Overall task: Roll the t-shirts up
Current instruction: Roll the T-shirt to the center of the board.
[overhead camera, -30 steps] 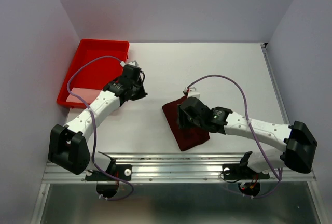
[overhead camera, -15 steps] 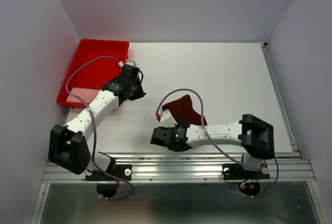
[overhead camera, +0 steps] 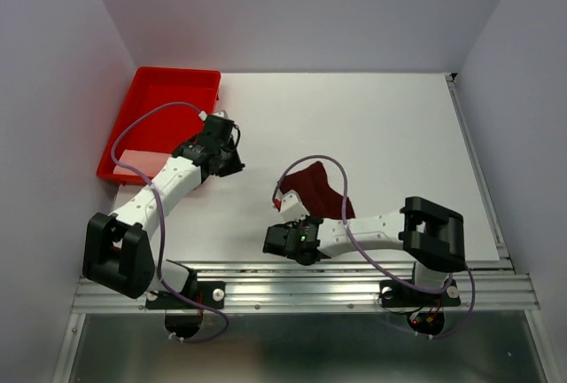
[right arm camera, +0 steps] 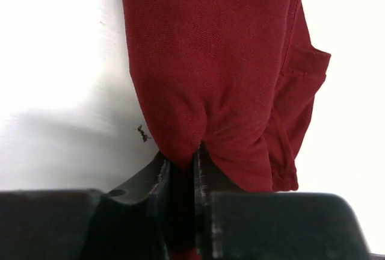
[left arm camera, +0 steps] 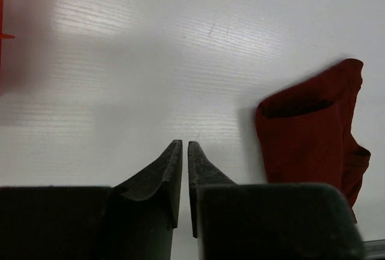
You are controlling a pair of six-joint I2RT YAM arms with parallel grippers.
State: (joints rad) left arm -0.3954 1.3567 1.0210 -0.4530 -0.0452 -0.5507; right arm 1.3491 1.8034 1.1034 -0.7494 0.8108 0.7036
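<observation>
The dark maroon t-shirt lies folded into a narrow bundle on the white table, right of centre; it also shows at the right of the left wrist view. My right gripper sits low at the bundle's near end, shut on a pinch of the t-shirt's cloth, which bunches between the right gripper fingers. My left gripper hovers over bare table to the left of the t-shirt. The left gripper fingers stand almost together with a thin slit and nothing between them.
A bright red plastic tray stands at the back left, with a pale pink patch at its near end. Its edge shows at the left of the left wrist view. Grey walls enclose the table; a metal rail runs along the near edge.
My right gripper turned and came down at the t-shirt's near end and closed on the cloth; the t-shirt looks narrower and more bunched. The left arm shifted slightly left.
</observation>
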